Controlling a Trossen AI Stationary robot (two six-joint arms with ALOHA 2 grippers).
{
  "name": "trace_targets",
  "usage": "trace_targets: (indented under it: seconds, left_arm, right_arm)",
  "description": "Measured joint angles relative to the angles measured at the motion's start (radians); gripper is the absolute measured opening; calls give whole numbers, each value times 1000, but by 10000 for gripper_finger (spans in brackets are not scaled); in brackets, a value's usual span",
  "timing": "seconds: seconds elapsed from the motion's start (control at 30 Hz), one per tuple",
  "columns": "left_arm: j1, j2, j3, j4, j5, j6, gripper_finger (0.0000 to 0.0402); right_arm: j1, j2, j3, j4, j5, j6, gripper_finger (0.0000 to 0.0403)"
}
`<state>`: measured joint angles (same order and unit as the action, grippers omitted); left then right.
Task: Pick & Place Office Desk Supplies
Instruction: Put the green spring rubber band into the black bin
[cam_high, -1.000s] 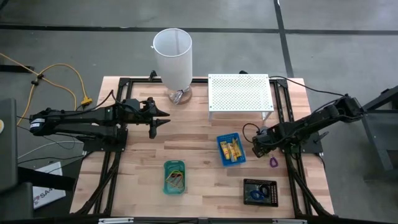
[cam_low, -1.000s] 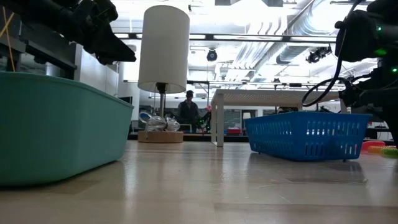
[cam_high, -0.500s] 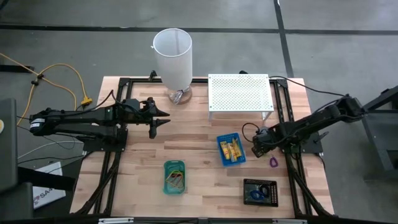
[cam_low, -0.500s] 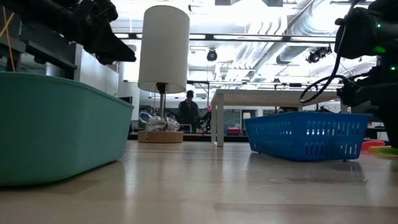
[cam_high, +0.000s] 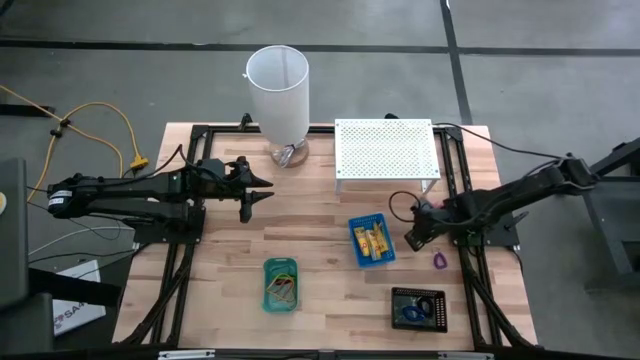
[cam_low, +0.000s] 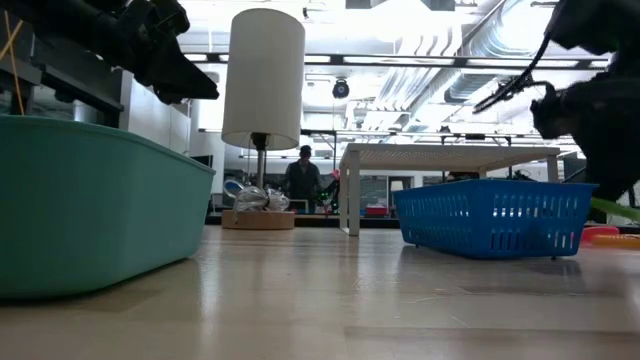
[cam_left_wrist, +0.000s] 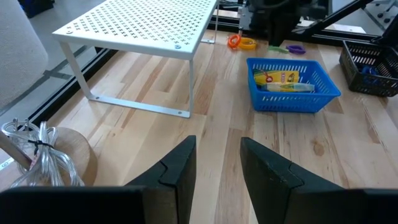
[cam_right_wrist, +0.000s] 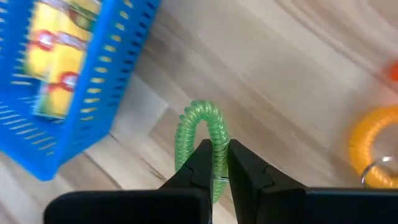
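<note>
My right pincer (cam_right_wrist: 216, 163) is pinched nearly closed on one green coiled loop (cam_right_wrist: 200, 137), the fingers (cam_right_wrist: 245, 171) clamping its lower part while the arch of the coil stands up past the tips. From overhead this pincer (cam_high: 413, 240) sits just beside the blue tray (cam_high: 371, 241), between that tray and one purple clip (cam_high: 439, 261) lying loose on the tabletop (cam_high: 320, 210). One yellow coiled loop (cam_right_wrist: 373, 146) lies on the wood near the green one, with an orange thing at the frame's edge that I cannot make out.

My left pincer (cam_left_wrist: 217, 163) waits with its fingers apart and nothing between them, hanging over the tabletop's left side, well apart from the trays.

I count three trays. The blue tray holds yellow oblong packets (cam_left_wrist: 281, 77); I make out at least two. The green tray (cam_high: 281, 284) holds thin bands, red and yellow among them, too tangled to count. The black tray (cam_high: 418, 308) holds blue items I cannot number.

One tall white cylinder (cam_high: 279, 90) stands at the far edge, and one white perforated shelf (cam_high: 385, 148) stands beside it. One person (cam_low: 303, 177) shows in the room behind.
</note>
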<state>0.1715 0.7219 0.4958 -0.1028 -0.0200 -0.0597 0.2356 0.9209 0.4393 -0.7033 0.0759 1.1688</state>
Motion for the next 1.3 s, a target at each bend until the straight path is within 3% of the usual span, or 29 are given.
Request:
trace_targets:
  seconds: [0.33,0.9,1.3]
  left_arm:
    - [0,0,0,0,0,0,119]
    - [0,0,0,0,0,0,119]
    - [0,0,0,0,0,0,119]
  right_arm:
    - [0,-130,1,-1,13,-74,19]
    - [7,-137,1,60,-19,-153,19]
    - [191,-106,1,156,-31,-148,19]
